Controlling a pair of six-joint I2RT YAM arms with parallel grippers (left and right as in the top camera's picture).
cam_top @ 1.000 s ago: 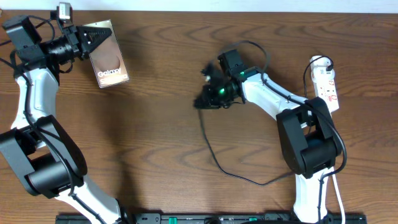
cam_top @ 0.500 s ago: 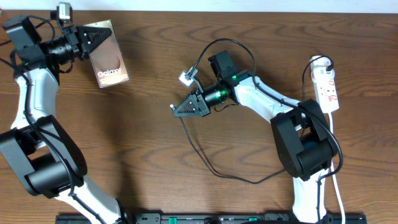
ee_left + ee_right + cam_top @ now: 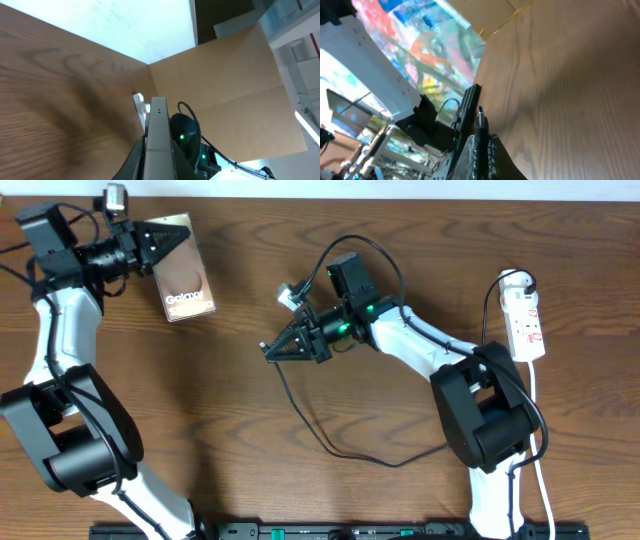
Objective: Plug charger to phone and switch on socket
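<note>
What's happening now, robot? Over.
Left hand shut on phone. Right hand shut on charger plug, pointing toward phone, not plugged yet. Nothing between them.

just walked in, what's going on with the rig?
The left gripper is shut on the phone at the far left. The right gripper holds the charger near its plug tip, aimed toward the phone with a wide gap between. The phone is not plugged in yet; the socket lies untouched at the right.

Robotics lab: wooden table (image 3: 250,480), cardboard backdrop (image 3: 225,85).
</note>
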